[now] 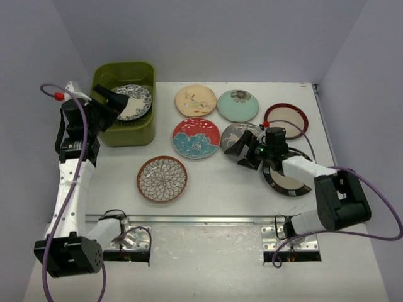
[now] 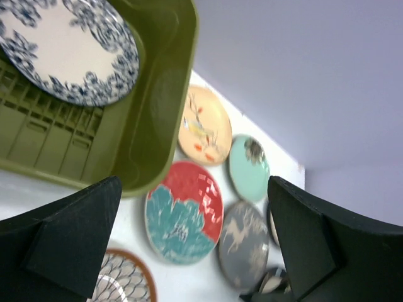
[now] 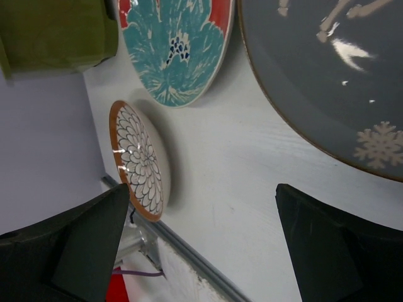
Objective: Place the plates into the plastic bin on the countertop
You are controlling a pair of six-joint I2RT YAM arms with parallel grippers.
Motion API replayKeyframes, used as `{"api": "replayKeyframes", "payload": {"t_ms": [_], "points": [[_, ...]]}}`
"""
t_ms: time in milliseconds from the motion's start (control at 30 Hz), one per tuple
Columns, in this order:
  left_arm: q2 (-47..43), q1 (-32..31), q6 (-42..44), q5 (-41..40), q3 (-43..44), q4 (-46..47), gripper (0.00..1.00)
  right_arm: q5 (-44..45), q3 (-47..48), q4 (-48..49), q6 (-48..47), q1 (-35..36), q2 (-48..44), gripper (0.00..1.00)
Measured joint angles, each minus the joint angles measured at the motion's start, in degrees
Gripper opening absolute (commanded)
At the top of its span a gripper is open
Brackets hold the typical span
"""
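Observation:
The olive-green plastic bin stands at the back left of the white countertop. A white plate with blue flowers leans inside it. My left gripper hangs open over the bin with nothing in it. Loose plates lie to the right: cream, mint, red-rimmed, red and teal, grey, and a brown-rimmed petal one. My right gripper is open and empty at the grey plate's near edge.
A dark striped plate lies partly under my right arm. A metal rail runs along the front edge. Grey walls close in the left, back and right sides.

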Motion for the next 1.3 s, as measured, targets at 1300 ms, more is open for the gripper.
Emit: {"api": "replayKeyframes", "payload": {"t_ms": [1300], "points": [[-9.53,-15.47,13.65,-9.04,-12.40,-8.77,1.00,30.81,-25.50,-36.51,28.91,-4.41,-65.77,0.99]]}}
